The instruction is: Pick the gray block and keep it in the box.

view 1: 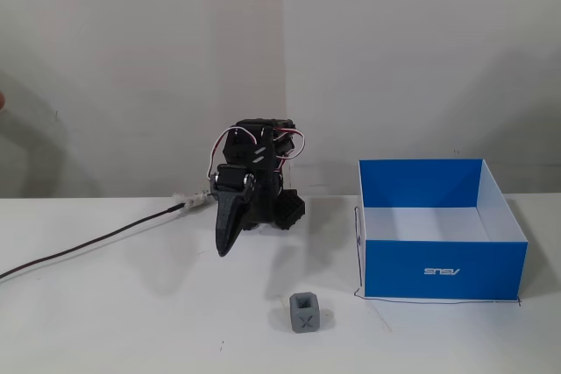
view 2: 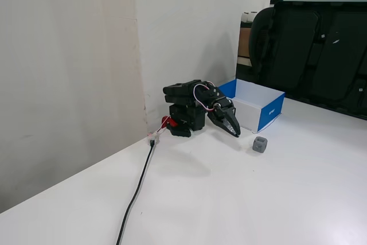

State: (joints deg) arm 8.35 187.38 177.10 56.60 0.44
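The gray block (view 1: 305, 312) sits on the white table, with a square recess on top and an X on its front face. It also shows in a fixed view (view 2: 260, 144). The box (view 1: 443, 269), blue outside and white inside, stands to the block's right with nothing in it; it also shows in a fixed view (view 2: 268, 111). My black arm is folded low by the wall. My gripper (view 1: 224, 247) points forward and slightly down, shut and holding nothing, left of and behind the block. It shows in a fixed view (view 2: 235, 132) too, short of the block.
A black cable (view 1: 92, 244) runs from the arm's base across the table to the left. A white wall stands right behind the arm. A black chair (view 2: 312, 44) stands beyond the table's far side.
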